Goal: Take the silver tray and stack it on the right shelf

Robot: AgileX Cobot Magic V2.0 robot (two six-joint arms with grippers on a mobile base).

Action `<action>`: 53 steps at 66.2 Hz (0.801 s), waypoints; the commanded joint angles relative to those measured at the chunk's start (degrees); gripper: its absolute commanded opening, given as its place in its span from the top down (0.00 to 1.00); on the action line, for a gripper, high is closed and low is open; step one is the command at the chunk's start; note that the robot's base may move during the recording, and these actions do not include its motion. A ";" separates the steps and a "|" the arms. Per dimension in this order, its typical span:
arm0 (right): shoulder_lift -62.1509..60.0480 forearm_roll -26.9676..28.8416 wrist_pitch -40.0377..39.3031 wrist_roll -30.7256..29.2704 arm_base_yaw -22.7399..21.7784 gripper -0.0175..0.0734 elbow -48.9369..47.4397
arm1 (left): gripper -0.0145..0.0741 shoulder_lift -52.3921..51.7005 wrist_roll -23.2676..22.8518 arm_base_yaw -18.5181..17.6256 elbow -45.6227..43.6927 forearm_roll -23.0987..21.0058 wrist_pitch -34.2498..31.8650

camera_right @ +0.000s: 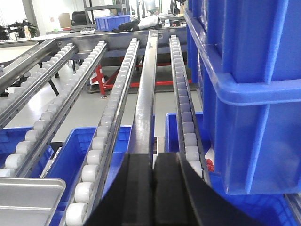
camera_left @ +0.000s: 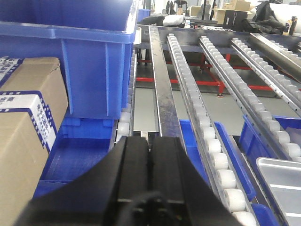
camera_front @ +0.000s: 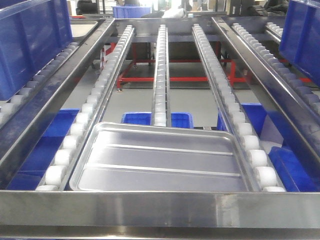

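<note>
While the black left gripper and black right gripper each show fingers pressed together on nothing, the shallow rectangular silver metal tray lies flat on the steel roller rack with a red underframe, just behind its flat steel front bar. Blue plastic crates flank the lane.

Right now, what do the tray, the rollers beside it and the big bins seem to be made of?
The silver tray: metal, likely steel or aluminium, satin sheen with soft reflections. The rollers: probably plastic, matte white. The bins: moulded plastic, glossy blue, ribbed walls.
</note>
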 commanded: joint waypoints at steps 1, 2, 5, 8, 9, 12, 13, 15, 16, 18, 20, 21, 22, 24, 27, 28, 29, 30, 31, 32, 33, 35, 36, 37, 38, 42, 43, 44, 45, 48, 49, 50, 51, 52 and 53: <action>-0.52 -0.07 -5.28 -0.54 -0.17 0.75 -0.12 | 0.94 -0.53 0.16 0.04 1.41 -0.33 -5.12; -0.52 -0.07 -5.28 -0.54 -0.17 0.75 -0.12 | 0.94 -0.53 0.16 0.04 1.41 -0.33 -5.12; -0.52 -0.07 -5.28 -0.54 -0.17 0.75 -0.12 | 0.94 -0.53 0.16 0.04 1.41 -0.33 -5.12; -0.52 -0.07 -5.28 -0.54 -0.17 0.75 -0.12 | 0.94 -0.53 0.16 0.04 1.41 -0.33 -5.12; -0.52 -0.07 -5.28 -0.54 -0.17 0.75 -0.12 | 0.94 -0.53 0.16 0.04 1.41 -0.33 -5.12; -0.52 -0.07 -5.28 -0.54 -0.17 0.75 -0.12 | 0.94 -0.53 0.16 0.04 1.41 -0.33 -5.12; -0.52 -0.07 -5.28 -0.54 -0.17 0.75 -0.12 | 0.94 -0.53 0.16 0.04 1.41 -0.33 -5.12; -0.52 -0.07 -5.28 -0.54 -0.17 0.75 -0.12 | 0.94 -0.53 0.16 0.04 1.41 -0.33 -5.12; -0.52 -0.07 -5.28 -0.54 -0.17 0.75 -0.12 | 0.94 -0.53 0.16 0.04 1.41 -0.33 -5.12; -0.52 -0.07 -5.28 -0.54 -0.17 0.75 -0.12 | 0.94 -0.53 0.16 0.04 1.41 -0.33 -5.12; -0.52 -0.07 -5.28 -0.54 -0.17 0.75 -0.12 | 0.94 -0.53 0.16 0.04 1.41 -0.33 -5.12; -0.52 -0.07 -5.28 -0.54 -0.17 0.75 -0.12 | 0.94 -0.53 0.16 0.04 1.41 -0.33 -5.12; -0.52 -0.07 -5.28 -0.54 -0.17 0.75 -0.12 | 0.94 -0.53 0.16 0.04 1.41 -0.33 -5.12; -0.52 -0.07 -5.28 -0.54 -0.17 0.75 -0.12 | 0.94 -0.53 0.16 0.04 1.41 -0.33 -5.12; -0.52 -0.16 -5.21 -0.54 -0.17 0.75 -0.12 | 0.94 -0.53 0.16 0.04 1.41 -0.33 -5.12; -0.52 -0.16 -5.21 -0.54 -0.17 0.75 -0.12 | 0.94 -0.53 0.16 0.04 1.41 -0.33 -5.12; -0.52 -0.16 -5.21 -0.54 -0.17 0.75 -0.12 | 0.94 -0.53 0.16 0.04 1.41 -0.33 -5.12; -0.52 -0.16 -5.21 -0.54 -0.17 0.75 -0.12 | 0.94 -0.53 0.16 0.04 1.41 -0.33 -5.12; -0.52 -0.16 -5.21 -0.54 -0.17 0.75 -0.12 | 0.94 -0.53 0.16 0.04 1.41 -0.33 -5.12; -0.52 -0.16 -5.21 -0.54 -0.17 0.75 -0.12 | 0.94 -0.53 0.16 0.04 1.41 -0.33 -5.12; -0.52 -0.16 -5.21 -0.54 -0.17 0.75 -0.12 | 0.94 -0.53 0.16 0.04 1.41 -0.33 -5.12; -0.52 -0.16 -5.21 -0.54 -0.17 0.75 -0.12 | 0.94 -0.53 0.16 0.04 1.41 -0.33 -5.12; -0.52 -0.16 -5.21 -0.54 -0.17 0.75 -0.12 | 0.94 -0.53 0.16 0.04 1.41 -0.19 -5.12; -0.52 -0.16 -5.21 -0.54 -0.17 0.75 -0.12 | 0.94 -0.53 0.16 0.04 1.41 -0.19 -5.12; -0.52 -0.16 -5.21 -0.54 -0.17 0.75 -0.12 | 0.94 -0.53 0.16 0.04 1.41 -0.19 -5.12; -0.52 -0.14 -5.43 -0.54 -0.17 0.75 -0.12 | 0.94 -0.53 0.16 0.04 1.41 0.17 -5.00; -0.52 -0.14 -5.73 -0.54 -0.17 0.75 -0.12 | 0.94 -0.53 0.16 0.04 1.41 0.18 -4.72; -0.52 -0.14 -5.89 -0.54 -0.17 0.75 -0.12 | 0.94 -0.53 0.16 0.04 1.41 0.18 -4.49; -0.52 -0.14 -6.05 -0.54 -0.17 0.75 -0.12 | 0.94 -0.53 0.16 0.04 1.41 0.18 -4.48; -0.52 -0.14 -7.67 -0.54 -0.17 0.75 -0.12 | 0.94 -0.53 0.16 0.04 1.41 0.18 -4.48; -0.52 -0.14 -8.82 -0.54 -0.17 0.75 -0.12 | 0.94 -0.53 0.16 0.04 1.41 0.18 -4.67; -0.52 -0.14 -9.64 -0.54 -0.17 0.75 -0.12 | 0.94 -0.53 0.16 0.04 1.31 0.18 -4.72; -0.52 -0.14 -10.39 -0.54 -0.17 0.75 -0.12 | 0.94 -0.53 0.16 0.04 1.19 0.18 -4.72; -0.52 -0.14 -11.29 -0.54 -0.17 0.75 -0.19 | 0.94 -0.53 0.16 0.04 1.07 0.18 -4.72; -0.52 -0.14 -11.59 -0.48 -0.09 0.75 -0.35 | 0.94 -0.53 0.16 0.04 0.87 0.18 -4.72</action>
